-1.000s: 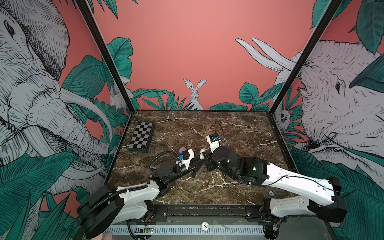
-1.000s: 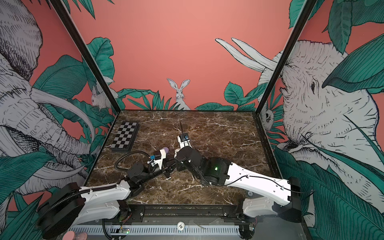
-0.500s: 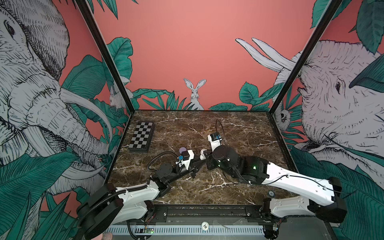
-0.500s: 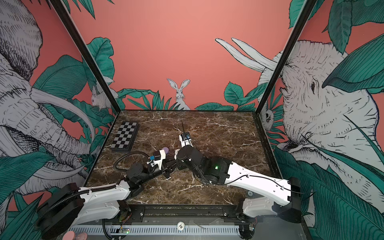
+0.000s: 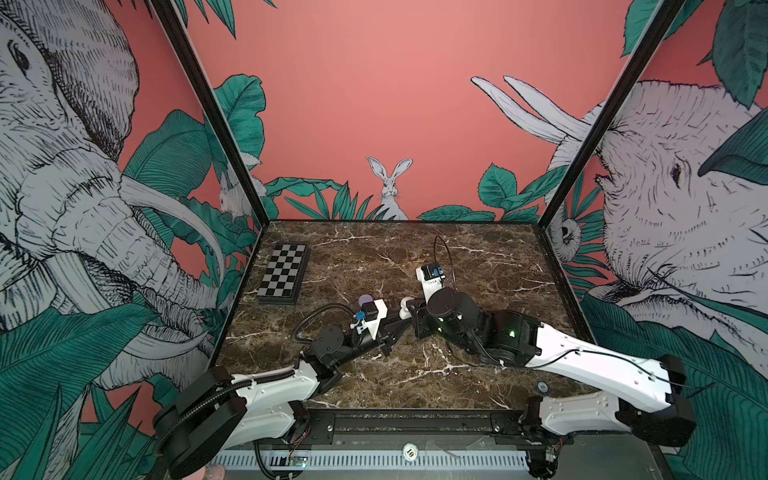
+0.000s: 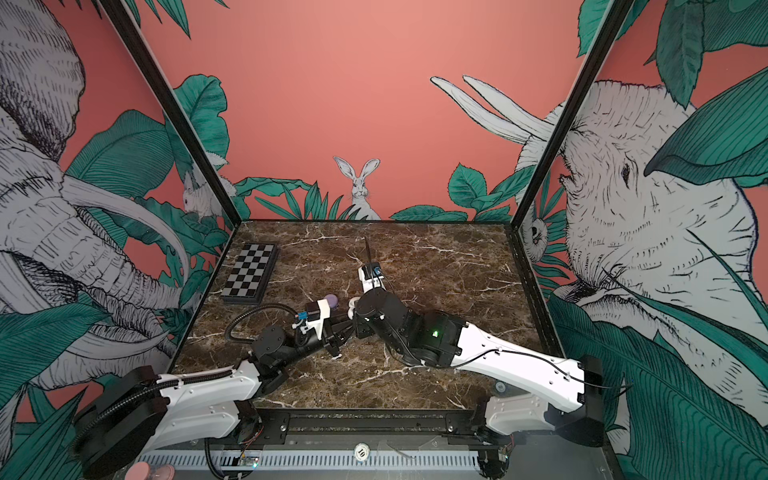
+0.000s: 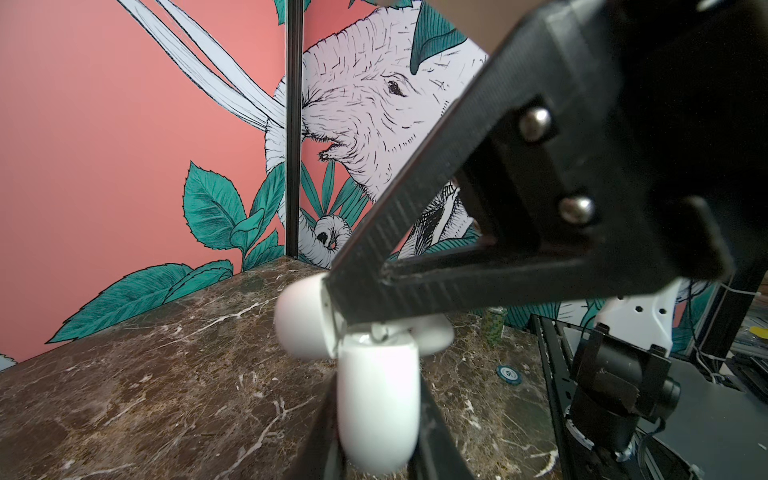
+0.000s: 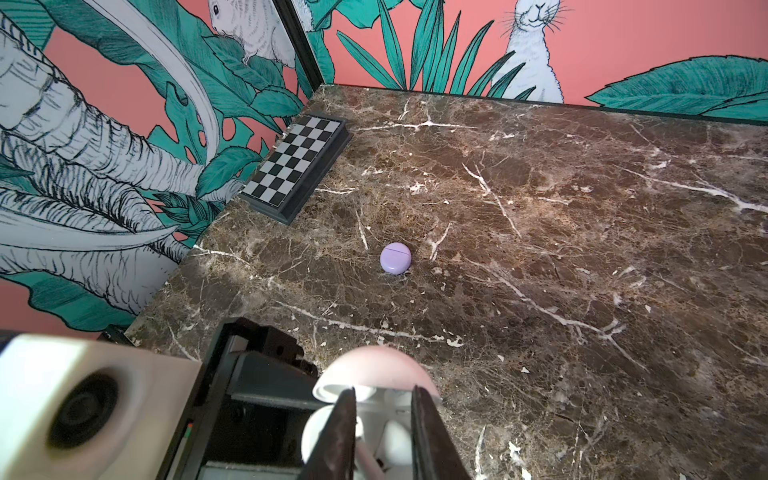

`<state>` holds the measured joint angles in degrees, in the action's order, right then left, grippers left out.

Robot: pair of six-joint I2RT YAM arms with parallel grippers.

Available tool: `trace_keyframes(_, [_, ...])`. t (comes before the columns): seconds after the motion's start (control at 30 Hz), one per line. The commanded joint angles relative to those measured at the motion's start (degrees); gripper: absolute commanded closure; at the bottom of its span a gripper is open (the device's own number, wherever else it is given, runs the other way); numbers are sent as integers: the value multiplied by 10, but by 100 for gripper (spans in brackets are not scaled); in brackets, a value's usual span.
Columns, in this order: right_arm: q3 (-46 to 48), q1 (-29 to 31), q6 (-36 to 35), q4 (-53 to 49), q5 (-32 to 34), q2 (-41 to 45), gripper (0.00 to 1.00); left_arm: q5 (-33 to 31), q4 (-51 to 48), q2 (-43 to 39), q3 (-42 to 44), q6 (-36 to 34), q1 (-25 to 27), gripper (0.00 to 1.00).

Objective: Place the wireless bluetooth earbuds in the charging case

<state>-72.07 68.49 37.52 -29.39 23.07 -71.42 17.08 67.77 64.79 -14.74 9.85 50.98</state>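
My left gripper (image 7: 376,419) is shut on a white charging case (image 7: 376,399), which it holds upright above the marble table with the lid (image 7: 305,320) swung open. In both top views the case (image 5: 403,309) shows where the two grippers meet. My right gripper (image 8: 384,419) points down into the open case, its jaws a little apart. A white earbud (image 8: 397,440) sits in the case between the fingers; it lies against one finger and there is a gap to the other. A pale stem (image 8: 368,457) shows beside it.
A closed round lilac case (image 8: 395,258) lies on the table (image 8: 582,208) beyond the grippers and shows behind the left wrist camera (image 5: 365,299). A small chessboard (image 5: 284,274) rests by the left wall. A chip (image 5: 542,387) lies near the table's front right edge.
The right gripper's jaws have parted slightly over the case. Both arms have hardly moved, and the left grip on the case is unchanged.
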Motion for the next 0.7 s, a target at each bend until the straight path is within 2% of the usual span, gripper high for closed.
trace_keyframes(0.0, [-16,-3,-2,-3,-2,14,76,5,37,-12,-2,4,3,100])
trace_keyframes(0.67, [-10,-5,2,12,-19,1,79,-4,36,-10,-1,10,3,100])
